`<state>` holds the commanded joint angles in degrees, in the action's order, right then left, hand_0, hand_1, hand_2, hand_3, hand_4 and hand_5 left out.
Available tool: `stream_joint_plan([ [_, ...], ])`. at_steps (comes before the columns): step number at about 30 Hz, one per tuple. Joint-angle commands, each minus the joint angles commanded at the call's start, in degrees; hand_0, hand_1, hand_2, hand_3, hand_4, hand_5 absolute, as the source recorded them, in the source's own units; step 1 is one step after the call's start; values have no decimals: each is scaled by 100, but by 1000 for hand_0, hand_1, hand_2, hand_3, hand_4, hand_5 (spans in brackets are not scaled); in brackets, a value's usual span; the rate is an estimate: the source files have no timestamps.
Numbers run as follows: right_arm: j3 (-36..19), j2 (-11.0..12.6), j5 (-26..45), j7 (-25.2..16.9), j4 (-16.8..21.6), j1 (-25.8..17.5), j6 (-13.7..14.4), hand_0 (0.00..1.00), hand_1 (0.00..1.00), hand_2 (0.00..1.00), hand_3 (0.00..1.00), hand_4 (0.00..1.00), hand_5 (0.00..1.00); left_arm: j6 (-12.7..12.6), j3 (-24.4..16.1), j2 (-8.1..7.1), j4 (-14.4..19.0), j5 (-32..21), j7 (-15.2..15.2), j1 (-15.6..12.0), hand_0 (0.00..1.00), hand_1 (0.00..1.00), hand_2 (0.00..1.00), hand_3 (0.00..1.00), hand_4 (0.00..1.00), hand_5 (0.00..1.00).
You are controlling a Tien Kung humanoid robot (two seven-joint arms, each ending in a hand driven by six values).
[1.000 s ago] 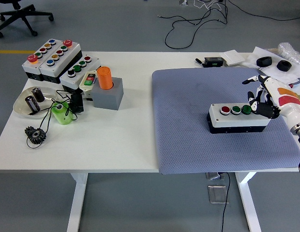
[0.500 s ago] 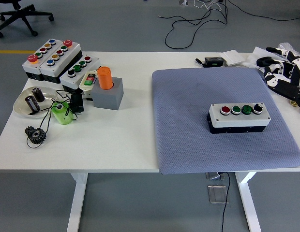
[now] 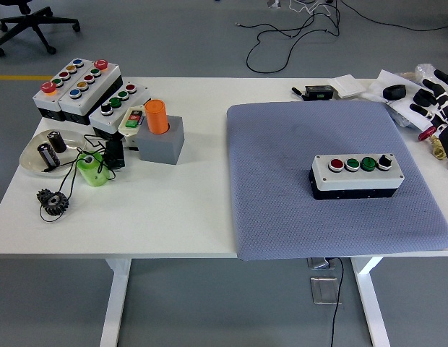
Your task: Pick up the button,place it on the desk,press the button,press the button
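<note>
A white-topped button box (image 3: 358, 176) with a black base lies flat on the blue-grey mat (image 3: 296, 137), right of the middle. Along its top sit a red button (image 3: 337, 165), two green buttons (image 3: 360, 164) and a black-and-white knob (image 3: 384, 162). My right hand (image 3: 437, 101) is at the picture's right edge, well up and to the right of the box and partly cut off. Its black-and-white fingers (image 3: 426, 94) are spread and hold nothing. Nothing touches the box. The left arm is out of view.
Several more button boxes (image 3: 79, 87) stand at the table's back left. Beside them are an orange cylinder (image 3: 156, 116) on a grey block (image 3: 163, 141), a dish (image 3: 32, 157) with batteries, a green holder (image 3: 90, 170) and a black gear (image 3: 53, 201). A black device (image 3: 318, 92) and white packets (image 3: 349, 84) lie at the back right.
My right hand has lifted off the box's right end and drawn back up and right to the picture's edge. The box has stayed where it was.
</note>
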<state>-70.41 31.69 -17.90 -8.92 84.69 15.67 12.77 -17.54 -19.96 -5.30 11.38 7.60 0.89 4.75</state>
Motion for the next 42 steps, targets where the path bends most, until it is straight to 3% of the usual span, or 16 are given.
stream_joint_plan([
  [4, -26, -27, 968, 40, -29, -12, -15, 773, 753, 806, 781, 593, 362, 1, 23, 1, -1, -16, -4, -3, 633, 587, 561, 544, 359, 998],
  [7, -26, -39, 1121, 52, -50, -21, -19, 773, 753, 806, 781, 593, 362, 2, 41, 2, -2, -32, -8, -8, 633, 587, 561, 544, 359, 998],
  [22, -5, -35, 982, 123, -139, -80, -33, 783, 756, 800, 769, 591, 385, 8, 96, 13, -6, -71, -9, -30, 633, 590, 565, 547, 355, 998],
  [32, -188, -41, 595, 400, -350, -122, -232, 804, 765, 802, 738, 594, 388, 10, 113, 11, -3, -78, -16, -31, 633, 592, 566, 548, 352, 998],
  [33, -199, -39, 611, 393, -363, -128, -282, 820, 775, 813, 767, 609, 484, 13, 114, 11, -3, -75, -18, -29, 633, 591, 568, 549, 349, 998],
  [42, -259, -42, 435, 448, -408, -136, -347, 824, 776, 816, 776, 615, 507, 26, 133, 20, -2, -83, -28, -18, 634, 591, 571, 551, 346, 998],
])
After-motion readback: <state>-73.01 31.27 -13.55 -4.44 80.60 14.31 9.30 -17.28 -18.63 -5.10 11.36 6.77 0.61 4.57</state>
